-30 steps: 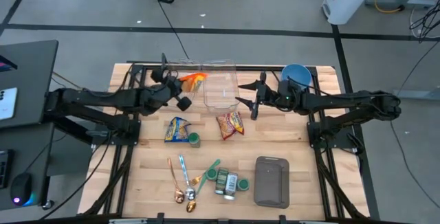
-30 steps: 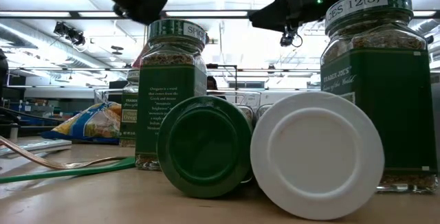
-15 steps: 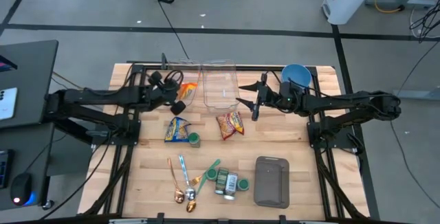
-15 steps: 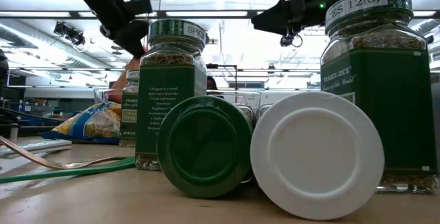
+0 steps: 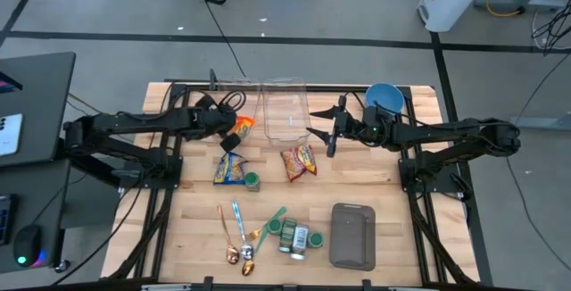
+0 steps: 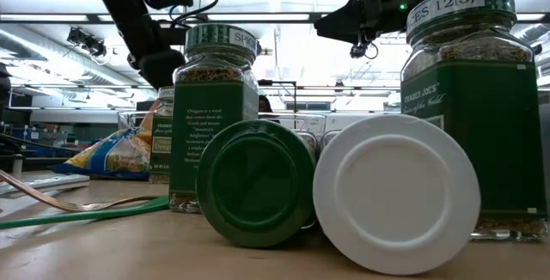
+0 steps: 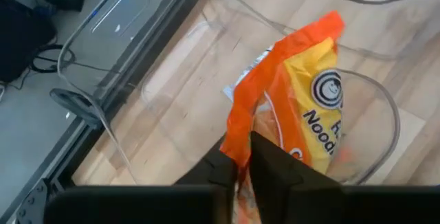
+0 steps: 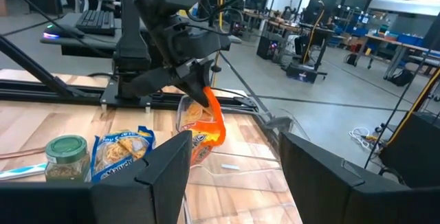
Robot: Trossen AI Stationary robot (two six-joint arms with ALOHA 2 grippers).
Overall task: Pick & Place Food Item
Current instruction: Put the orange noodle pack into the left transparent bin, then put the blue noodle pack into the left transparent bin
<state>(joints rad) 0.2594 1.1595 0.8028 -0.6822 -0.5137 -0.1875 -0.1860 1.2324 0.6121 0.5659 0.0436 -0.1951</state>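
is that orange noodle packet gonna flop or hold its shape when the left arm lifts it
Probably floppy: the orange plastic noodle packet creases and hangs from the left gripper, pinched by one edge. Likely light, since that edge grip carries it. The glossy film may slip.

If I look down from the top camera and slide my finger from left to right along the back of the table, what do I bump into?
left claw pinching the orange noodle packet → clear plastic container → open right claw → blue bowl.

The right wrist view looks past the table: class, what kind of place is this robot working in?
Probably a robotics lab or workshop. Behind the left gripper holding the orange noodle packet stand workbenches with equipment, a desk with a keyboard, and a concrete floor.
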